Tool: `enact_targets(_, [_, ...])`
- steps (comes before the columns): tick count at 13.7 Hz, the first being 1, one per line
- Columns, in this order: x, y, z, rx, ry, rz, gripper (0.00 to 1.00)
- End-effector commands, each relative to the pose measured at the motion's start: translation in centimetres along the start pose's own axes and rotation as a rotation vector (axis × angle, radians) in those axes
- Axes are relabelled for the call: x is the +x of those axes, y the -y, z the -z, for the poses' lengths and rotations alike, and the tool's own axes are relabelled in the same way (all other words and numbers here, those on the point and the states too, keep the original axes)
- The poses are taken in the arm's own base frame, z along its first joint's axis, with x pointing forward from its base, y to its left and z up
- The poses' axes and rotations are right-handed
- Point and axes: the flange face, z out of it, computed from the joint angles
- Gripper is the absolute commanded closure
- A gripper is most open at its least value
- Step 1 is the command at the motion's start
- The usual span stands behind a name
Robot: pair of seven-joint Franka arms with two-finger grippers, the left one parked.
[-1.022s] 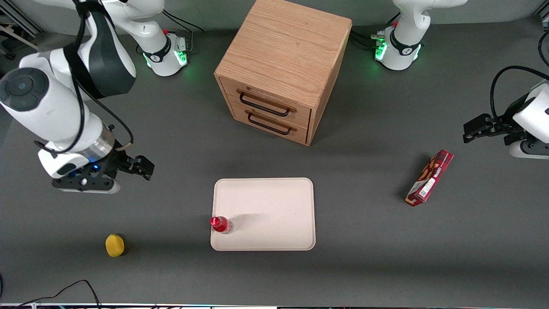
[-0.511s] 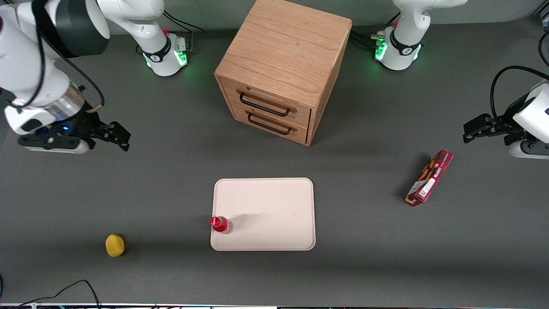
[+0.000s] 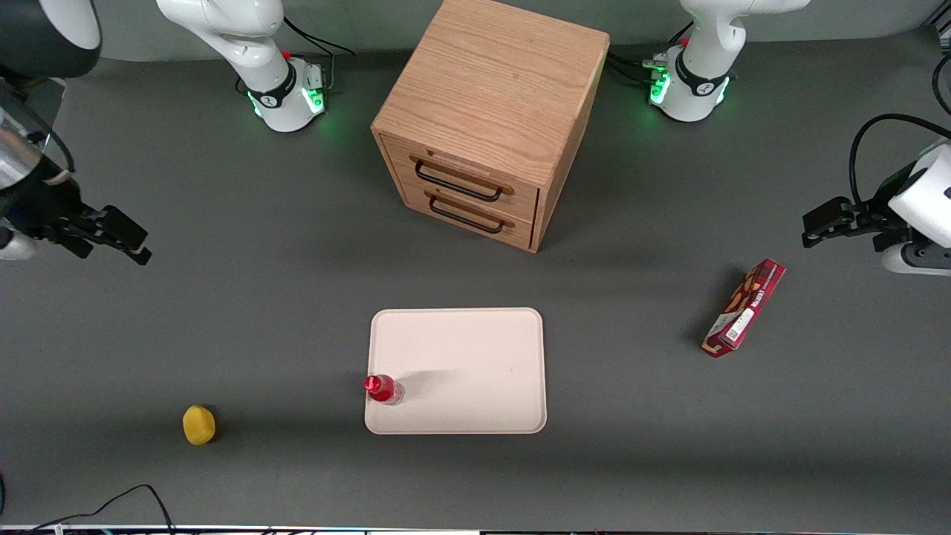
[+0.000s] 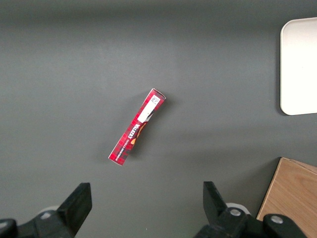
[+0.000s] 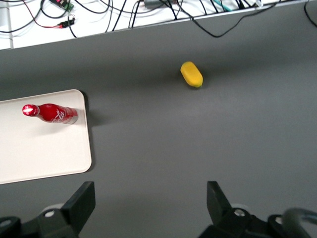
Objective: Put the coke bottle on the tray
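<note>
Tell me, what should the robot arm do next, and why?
Probably nothing more than park: the coke bottle already stands upright on the tray, near its corner. The gripper is open, holds nothing, and hangs toward the working arm's end of the table.

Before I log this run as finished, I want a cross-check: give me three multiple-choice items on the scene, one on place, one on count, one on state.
1. Where does the coke bottle stand?
A on the tray
B on the drawer cabinet
C beside the lemon

2. How many drawer handles show on the cabinet?
A one
B two
C four

3. The gripper is:
A shut on the bottle
B open, near the working arm's end of the table
C inside a drawer

Answers: 1 A, upright near the tray's edge. 2 B, two black handles. 3 B, jaws spread, holding nothing.
</note>
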Motion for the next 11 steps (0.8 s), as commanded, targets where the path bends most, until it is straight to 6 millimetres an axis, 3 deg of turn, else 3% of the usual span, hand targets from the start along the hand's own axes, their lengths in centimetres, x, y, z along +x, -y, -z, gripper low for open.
enact_targets(1, [0.2,-0.9,0.9,0.021,0.031,0.035,0.0])
enact_targets(11, [0.4,0.4,2.4,0.019,0.008,0.063,0.0])
